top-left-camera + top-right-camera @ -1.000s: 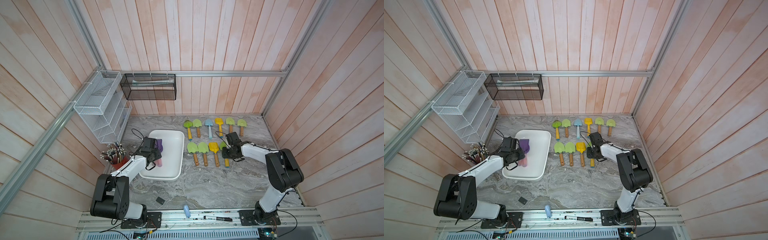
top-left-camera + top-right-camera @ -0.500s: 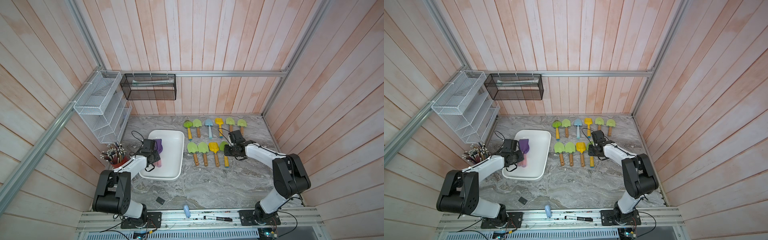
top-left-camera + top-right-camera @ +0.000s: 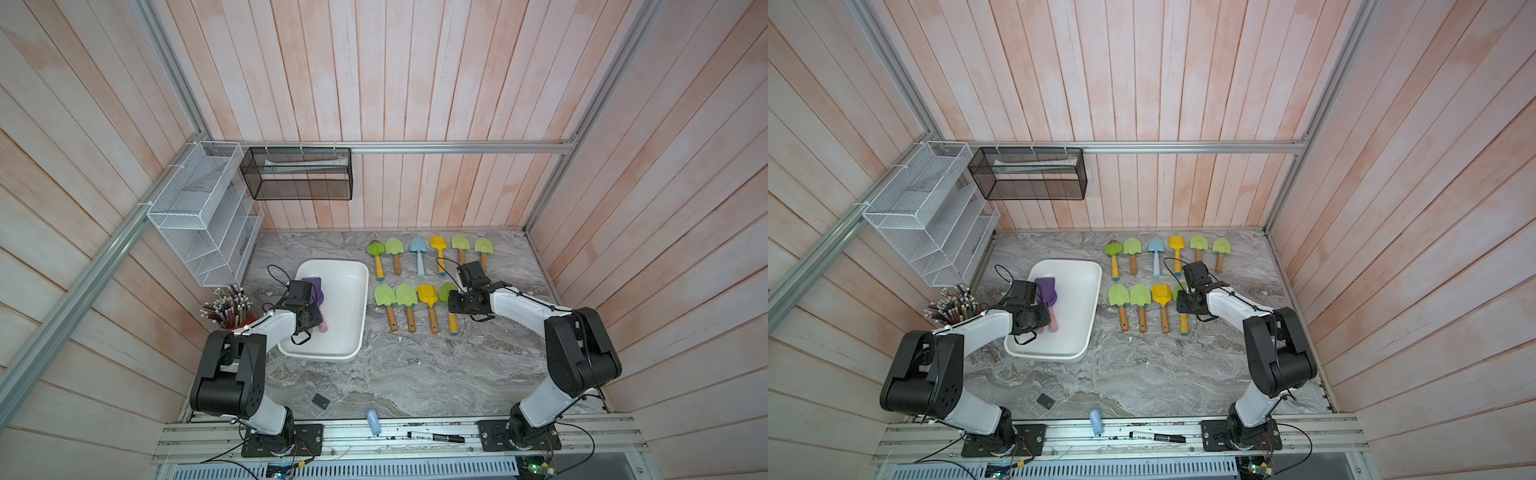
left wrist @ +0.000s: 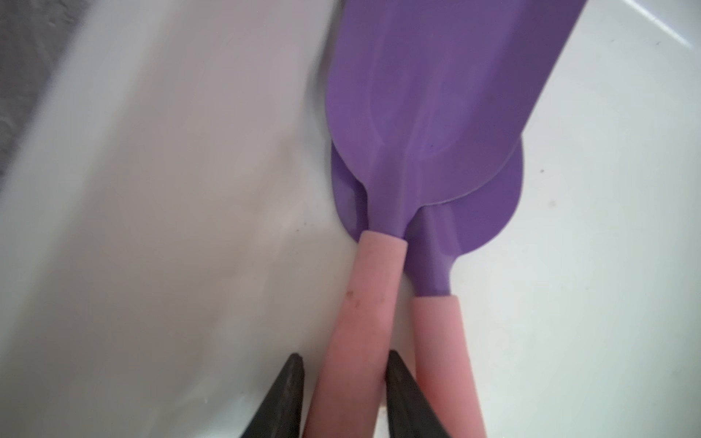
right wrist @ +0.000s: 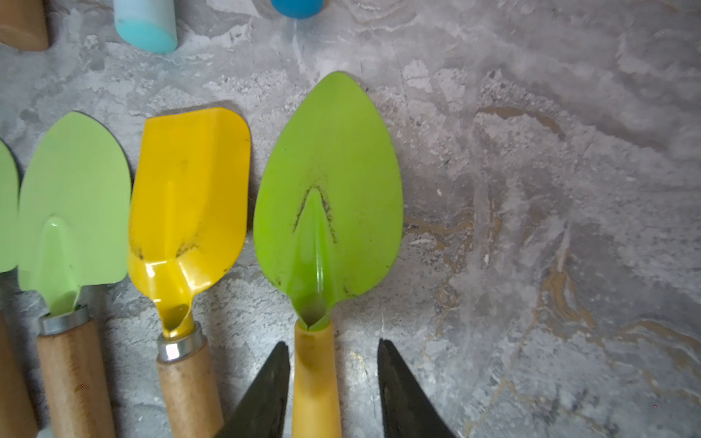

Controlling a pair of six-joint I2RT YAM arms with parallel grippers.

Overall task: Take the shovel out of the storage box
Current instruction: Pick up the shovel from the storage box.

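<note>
Left gripper [image 4: 344, 354] has pinched in around the upper purple shovel [image 4: 436, 94] at its pink handle [image 4: 364, 303]; one pad touches, the other shows a sliver of white (we cannot tell if it's clamped). It lies in the storage box [image 3: 351, 299] on a second purple shovel [image 4: 489, 212]. Right gripper [image 5: 332, 342] loosely straddles a green shovel [image 5: 330, 182], released. We judge the lift comes next.
</note>
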